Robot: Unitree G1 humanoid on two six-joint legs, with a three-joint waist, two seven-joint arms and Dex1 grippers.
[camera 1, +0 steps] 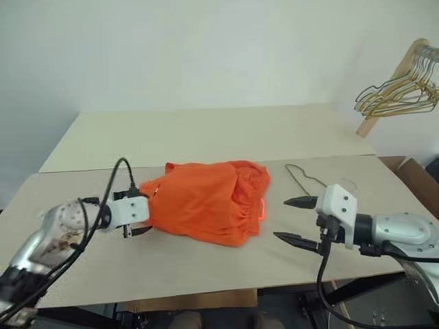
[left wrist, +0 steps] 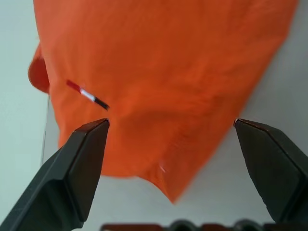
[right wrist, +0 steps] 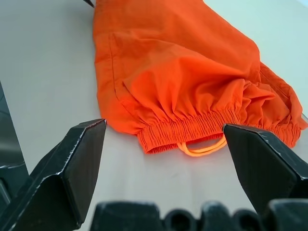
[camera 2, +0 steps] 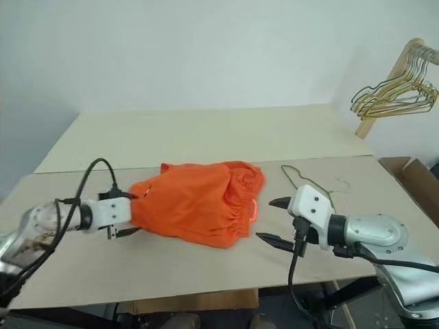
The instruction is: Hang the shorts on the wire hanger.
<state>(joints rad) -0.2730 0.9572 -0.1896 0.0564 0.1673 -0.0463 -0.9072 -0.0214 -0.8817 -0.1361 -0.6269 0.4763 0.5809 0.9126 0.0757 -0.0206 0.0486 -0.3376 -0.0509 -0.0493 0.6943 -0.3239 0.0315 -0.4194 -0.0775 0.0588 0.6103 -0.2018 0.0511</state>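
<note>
Grippers both released: left gripper [camera 1: 139, 221] at hem of bright orange fabric shorts [camera 1: 209, 199], right gripper [camera 1: 296, 219] facing gathered waistband. I'd pinch waistband edge cleanly, single layer.

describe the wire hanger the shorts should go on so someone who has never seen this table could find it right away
On the pale beige table, look just past the bright orange fabric shorts, on their gathered-waistband side. There a single thin dark wire hanger lies flat beyond the right gripper. Unlike the bunch of pale gold wire hangers hanging on the wooden rack by the wall, it lies alone on the tabletop.
</note>
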